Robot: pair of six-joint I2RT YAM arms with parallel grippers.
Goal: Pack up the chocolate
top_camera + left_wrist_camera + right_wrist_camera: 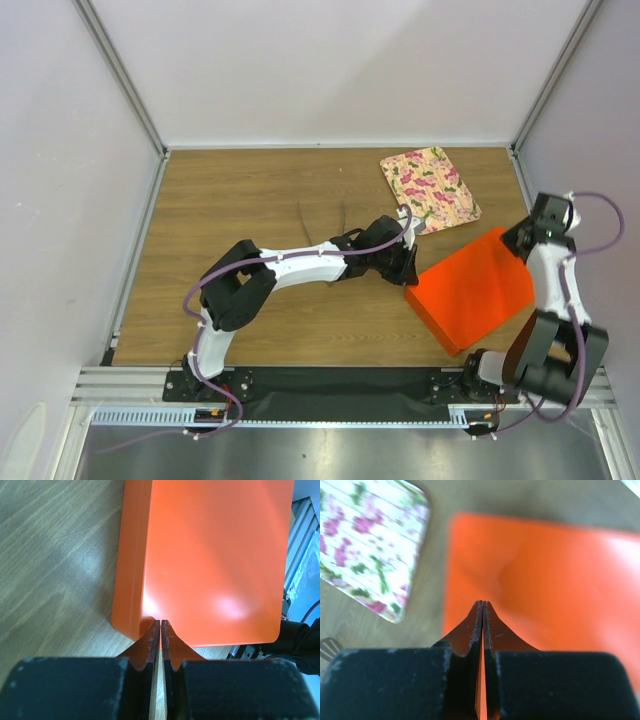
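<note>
No chocolate pieces show in any view; they are hidden or out of view. A closed orange box lies on the table at the right; it also shows in the left wrist view and the right wrist view. My left gripper is shut and empty, with its tips at the box's near left corner. My right gripper is shut and empty, with its tips over the box's far right edge.
A floral-patterned flat lid or tray lies at the back right, beside the orange box; it also shows in the right wrist view. The wooden table is walled in by white panels on three sides.
</note>
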